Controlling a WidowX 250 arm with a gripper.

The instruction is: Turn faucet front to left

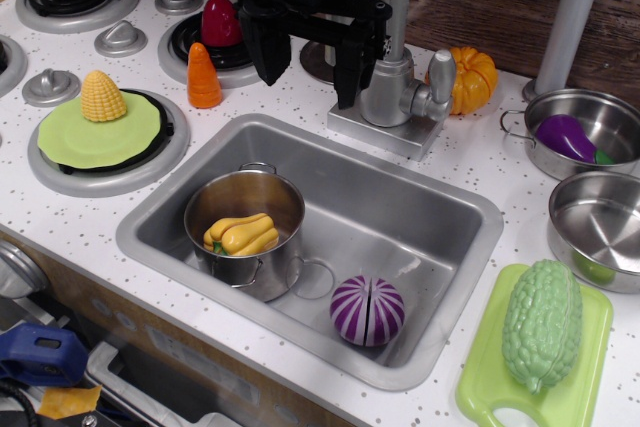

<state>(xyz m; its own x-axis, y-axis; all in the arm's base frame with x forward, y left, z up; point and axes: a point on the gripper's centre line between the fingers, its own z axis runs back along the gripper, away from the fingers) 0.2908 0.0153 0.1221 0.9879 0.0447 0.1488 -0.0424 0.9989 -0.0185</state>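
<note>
Nearest edge: green cutting board [480, 387] is sitting at the front right of the tabletop [60, 217], a bumpy green gourd [542, 324] lying on it.

Sink [440, 197] is taking up the middle. Inside it, a steel pot [245, 225] is standing at the left with a yellow pepper [241, 235] in it; a purple onion [367, 311] is resting on the sink floor at front right, apart from the pot.

Right of the sink, an empty steel bowl [598, 227] is sitting nearer, and a pan [580, 132] behind it is holding an eggplant [568, 137].

Left of the sink, a corn cob [102, 97] is standing on a green plate [100, 137] over a burner. Farther back, a carrot [204, 77] is standing just beside another burner, with a red pepper [221, 22] on it.

Faucet [400, 87] is standing on its flat base at the sink's back rim, lever sticking out right, spout rising out of frame. An orange pumpkin [475, 77] is sitting just behind it.

Gripper [305, 62] is hanging just left of the faucet body, black fingers [265, 52] spread apart and pointing down, holding nothing; the right finger is near the body, contact unclear.

Grey pole [572, 17] is standing at the far right.
</note>
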